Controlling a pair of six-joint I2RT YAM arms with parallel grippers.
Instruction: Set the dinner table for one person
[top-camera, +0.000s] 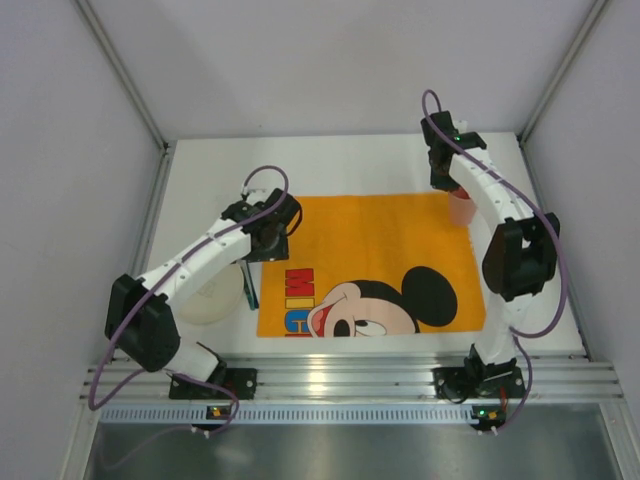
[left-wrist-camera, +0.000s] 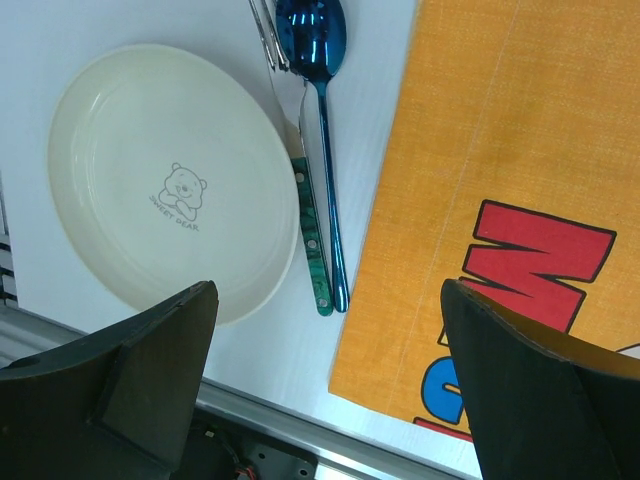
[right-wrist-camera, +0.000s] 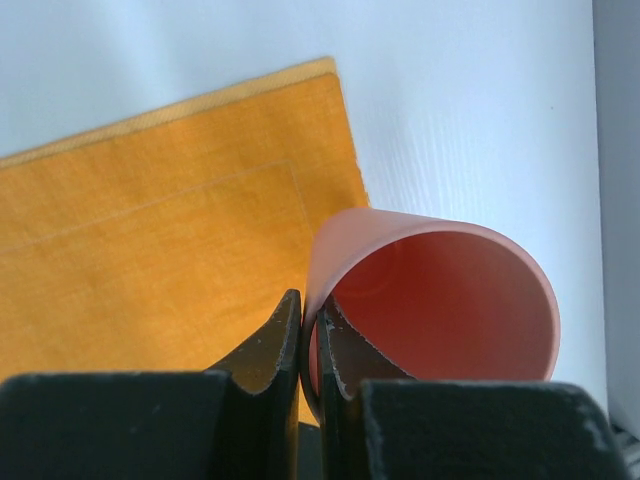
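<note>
Dinner table (top-camera: 350, 170): plain white top filling the floor of the cell between the grey walls, with both arm bases at its near edge on a metal rail (top-camera: 340, 375).

An orange Mickey mat (top-camera: 370, 235) lies flat on the middle of the table, print toward the near edge. White table shows on all sides of it.

Left of the mat, near side, sits a cream plate (left-wrist-camera: 170, 180), upright, with a small bear print in its centre. Between the plate and the mat's left edge are a blue spoon (left-wrist-camera: 325, 150) and a green-handled knife (left-wrist-camera: 312, 250), side by side, handles toward the near edge. The knife is just against the plate rim; touching or not, can't tell. One more bit of metal cutlery is cut off at the top of the left wrist view; can't tell what it is.

The left gripper (left-wrist-camera: 328, 295) hangs above the cutlery and the mat's left edge, jaws spread wide, nothing between them.

The right gripper (right-wrist-camera: 312, 330) is at the mat's far right corner, jaws pinched on the wall of a pink cup (right-wrist-camera: 440, 300), one finger inside the rim and one outside. The cup mouth faces the wrist camera and the inside looks bare. The cup is over the mat corner. Can't tell whether its base touches the table.
</note>
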